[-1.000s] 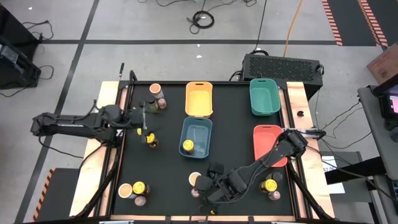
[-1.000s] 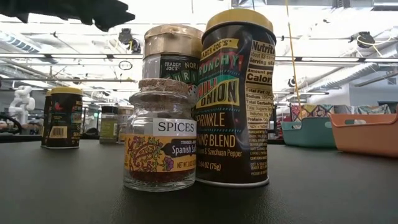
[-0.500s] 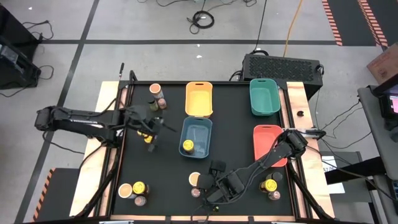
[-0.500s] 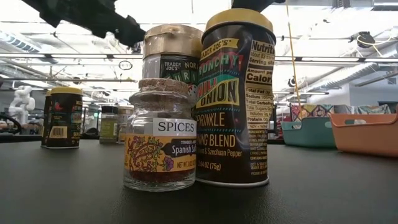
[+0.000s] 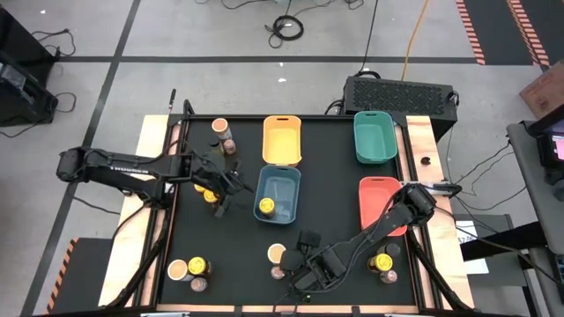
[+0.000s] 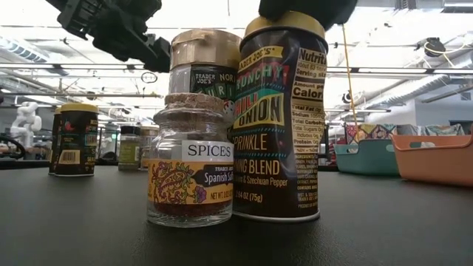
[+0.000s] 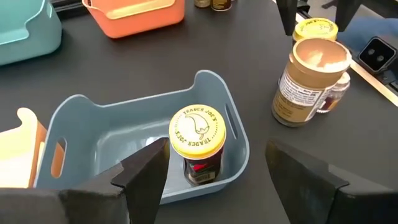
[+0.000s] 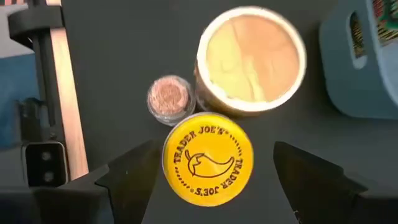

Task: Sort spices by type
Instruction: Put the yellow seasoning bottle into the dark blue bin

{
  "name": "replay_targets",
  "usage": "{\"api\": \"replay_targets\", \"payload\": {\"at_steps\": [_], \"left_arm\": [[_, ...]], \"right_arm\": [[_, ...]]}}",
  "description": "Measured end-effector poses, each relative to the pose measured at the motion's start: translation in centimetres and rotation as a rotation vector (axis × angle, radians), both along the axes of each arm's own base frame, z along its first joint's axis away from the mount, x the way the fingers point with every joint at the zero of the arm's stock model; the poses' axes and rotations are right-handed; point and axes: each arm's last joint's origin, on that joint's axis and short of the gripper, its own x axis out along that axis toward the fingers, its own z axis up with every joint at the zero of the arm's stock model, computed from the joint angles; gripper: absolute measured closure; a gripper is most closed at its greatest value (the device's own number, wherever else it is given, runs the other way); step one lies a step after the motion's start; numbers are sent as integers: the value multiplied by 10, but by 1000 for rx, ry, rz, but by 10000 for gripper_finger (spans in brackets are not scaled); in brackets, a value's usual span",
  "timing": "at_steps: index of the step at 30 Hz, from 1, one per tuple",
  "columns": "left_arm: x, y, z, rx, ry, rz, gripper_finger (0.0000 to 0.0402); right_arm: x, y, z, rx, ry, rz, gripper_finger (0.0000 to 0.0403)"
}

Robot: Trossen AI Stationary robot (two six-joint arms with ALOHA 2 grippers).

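At the desk's [image 5: 335,189] near edge, the right gripper [image 8: 205,177] held its fingers wide, empty, above a yellow-lidded jar [image 8: 208,157]; farther off, the left gripper [image 7: 214,171], fingers parted and empty, faced another yellow-lidded jar [image 7: 197,142] inside the blue tray [image 7: 124,121].

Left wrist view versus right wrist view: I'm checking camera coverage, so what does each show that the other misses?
Only the left wrist view shows most of the inside of the blue tray, where one yellow-lidded jar stands, plus the orange tray and the open left gripper. Only the right wrist view looks straight down past the open right gripper on another yellow-lidded jar. Both show the peach-topped tub and part of the blue tray.
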Motion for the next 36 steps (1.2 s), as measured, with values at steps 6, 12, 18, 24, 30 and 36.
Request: {"api": "replay_targets", "payload": {"at_steps": [6, 12, 18, 24, 30, 36], "left_arm": [[0, 0, 0, 0, 1, 0, 135], [0, 0, 0, 0, 0, 0, 135], [0, 0, 0, 0, 0, 0, 135], [0, 0, 0, 1, 0, 2, 135], [0, 0, 0, 3, 1, 5, 135], [0, 0, 0, 3, 1, 5, 135]], "right_arm": [[-2, -1, -10, -9, 16, -5, 94], [-1, -1, -19, 6, 9, 1, 94], [0, 0, -23, 23, -2, 10, 100], [0, 0, -23, 21, -4, 14, 151], [0, 0, -22, 30, -2, 17, 194], [-1, 1, 1, 41, 33, 16, 189]]}}
